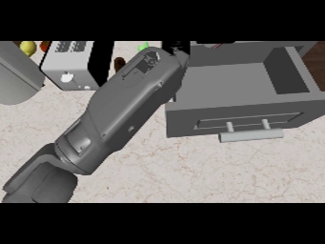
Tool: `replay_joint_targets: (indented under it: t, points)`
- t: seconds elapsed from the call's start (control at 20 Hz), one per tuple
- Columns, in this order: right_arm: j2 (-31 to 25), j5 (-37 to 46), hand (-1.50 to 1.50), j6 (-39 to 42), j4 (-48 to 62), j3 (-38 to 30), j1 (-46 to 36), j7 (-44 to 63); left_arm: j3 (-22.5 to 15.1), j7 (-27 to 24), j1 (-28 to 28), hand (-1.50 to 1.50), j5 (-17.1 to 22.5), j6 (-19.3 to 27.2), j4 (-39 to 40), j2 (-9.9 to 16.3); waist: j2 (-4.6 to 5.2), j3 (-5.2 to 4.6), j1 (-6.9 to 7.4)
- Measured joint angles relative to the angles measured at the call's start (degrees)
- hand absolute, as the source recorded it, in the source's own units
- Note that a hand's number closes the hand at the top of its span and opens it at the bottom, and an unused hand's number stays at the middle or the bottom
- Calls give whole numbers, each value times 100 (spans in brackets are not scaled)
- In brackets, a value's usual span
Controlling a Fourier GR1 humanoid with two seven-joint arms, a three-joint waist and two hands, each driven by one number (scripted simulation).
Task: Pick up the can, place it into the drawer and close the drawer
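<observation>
Head view: left hand [173, 47] fingers hidden, state unclear; drawer [263, 81] open; no readable writing.

Even, diffuse light, moderately bright; no glare. No visible shadow under forearm [116, 114] on marble counter [214, 171]. Drawer [249, 95] interior shaded darker on right inner wall, front panel mid-grey, faint shadow beneath handle [251, 135]. Toaster [70, 64] top lit pale. Dim, indistinct clutter along top edge. No visible edge distortion.
</observation>
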Motion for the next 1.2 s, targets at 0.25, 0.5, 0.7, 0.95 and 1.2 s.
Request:
replay_joint_targets:
  t: [0.25, 0.5, 0.7, 0.95, 1.2]
  points:
    - [-80, 19, -150, -71, 4, 36, -162, 112, -365, -15, -176, 150, 355, 119, 276, -1, 14, 1, -36]
    - [-81, 58, -150, -106, -1, 69, -235, 159, -709, -104, -181, -150, 589, 317, 469, 0, 23, 3, -74]
    - [-68, 44, -150, -77, -79, 96, -209, 209, -905, -179, -177, -150, 776, 474, 576, -1, 26, 2, -105]
    - [-67, 13, -150, -53, -69, 40, -211, 186, -976, -357, -179, -150, 980, 514, 778, -1, 37, 2, -115]
    - [-82, 14, -150, -99, -114, 54, -251, 281, -1073, -604, -97, -150, 1208, 582, 781, 0, 40, 1, -122]
